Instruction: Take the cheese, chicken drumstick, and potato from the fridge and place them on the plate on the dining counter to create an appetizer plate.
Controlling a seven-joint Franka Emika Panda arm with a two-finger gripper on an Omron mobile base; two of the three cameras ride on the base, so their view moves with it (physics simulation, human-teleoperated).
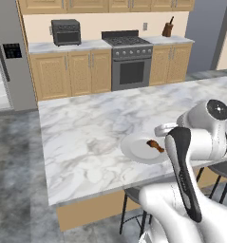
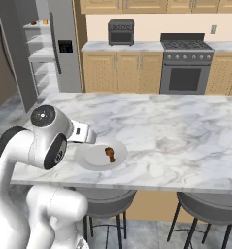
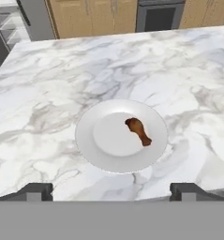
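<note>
The chicken drumstick (image 3: 138, 131) lies on the plate (image 3: 104, 157), right of the plate's middle in the hand view. There its long axis runs diagonally: the thick dark end points up and left toward the plate's centre, the thin bone end down and right toward the rim. In the left base view the drumstick (image 1: 155, 145) lies with its thick end to the left; in the right base view (image 2: 110, 154) the thick end is uppermost.

The plate sits on the dining counter's (image 3: 48, 93) white, grey-veined marble surface, near the edge closest to the robot. The gripper (image 3: 112, 191) hovers above that near edge, its two dark fingertips (image 3: 38, 191) spread wide apart with nothing between them.

The fridge (image 2: 44, 53) stands open at the far left in the right base view, white shelves showing, a black dispenser panel (image 2: 65, 46) on its door. No writing is readable anywhere.
</note>
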